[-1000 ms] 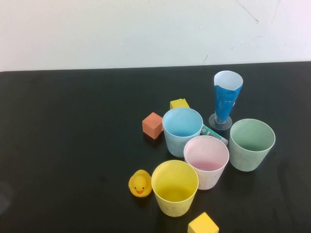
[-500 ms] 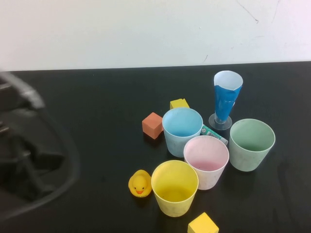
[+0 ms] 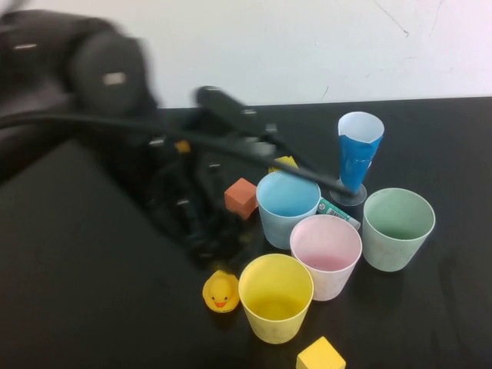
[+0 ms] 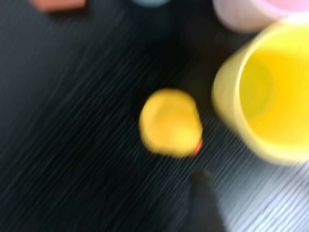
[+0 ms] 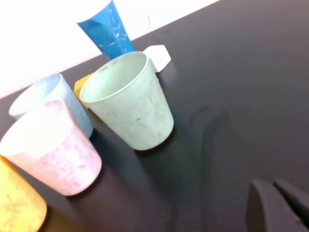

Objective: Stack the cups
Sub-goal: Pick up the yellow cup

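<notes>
Yellow cup (image 3: 276, 296) flanked by duck (image 3: 221, 291); left pincer (image 3: 201, 231) unreadable, right pincer (image 5: 275, 203) together.

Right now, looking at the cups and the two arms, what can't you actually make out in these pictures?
- Left gripper: in the high view it is a dark motion smear near the duck; its fingers cannot be read.
- Duck in the left wrist view: blurred, no detail.
- Right gripper: shut, only its tips show at the edge of the right wrist view.
- Yellow cup: cut off by that view's edge.
- Small packet: mostly hidden behind the blue cup and pink cup.
</notes>
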{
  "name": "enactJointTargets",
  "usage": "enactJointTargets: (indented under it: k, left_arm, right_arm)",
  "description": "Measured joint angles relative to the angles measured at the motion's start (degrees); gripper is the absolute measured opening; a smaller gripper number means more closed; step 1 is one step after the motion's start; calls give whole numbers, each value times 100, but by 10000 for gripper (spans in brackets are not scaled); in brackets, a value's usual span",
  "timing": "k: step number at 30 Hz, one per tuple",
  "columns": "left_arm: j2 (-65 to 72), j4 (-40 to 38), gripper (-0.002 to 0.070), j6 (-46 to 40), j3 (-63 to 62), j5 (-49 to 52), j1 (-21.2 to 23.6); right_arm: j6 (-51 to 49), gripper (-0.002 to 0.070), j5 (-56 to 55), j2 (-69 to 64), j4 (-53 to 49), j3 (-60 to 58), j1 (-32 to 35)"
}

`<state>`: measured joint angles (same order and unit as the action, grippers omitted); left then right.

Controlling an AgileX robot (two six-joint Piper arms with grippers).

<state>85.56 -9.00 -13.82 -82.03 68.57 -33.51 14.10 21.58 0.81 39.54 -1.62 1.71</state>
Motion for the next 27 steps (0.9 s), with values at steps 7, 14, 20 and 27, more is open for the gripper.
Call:
enactJointTargets:
  k: [7,14,20,27]
  left_arm:
    - [877,-25,495,76,-625,28,-263]
    - [1517,405,480,79,-652,40,-443]
    - [1857,470,218,89,-652,-6,-443]
    - [1741,535,15,90,-652,72,-443]
  right_arm:
    - [27,-3,0,0,0,0,0]
    - [117,-3,0,0,0,0,0]
    - [151,-3,0,0,0,0,0]
    - [151,-3,0,0,0,0,0]
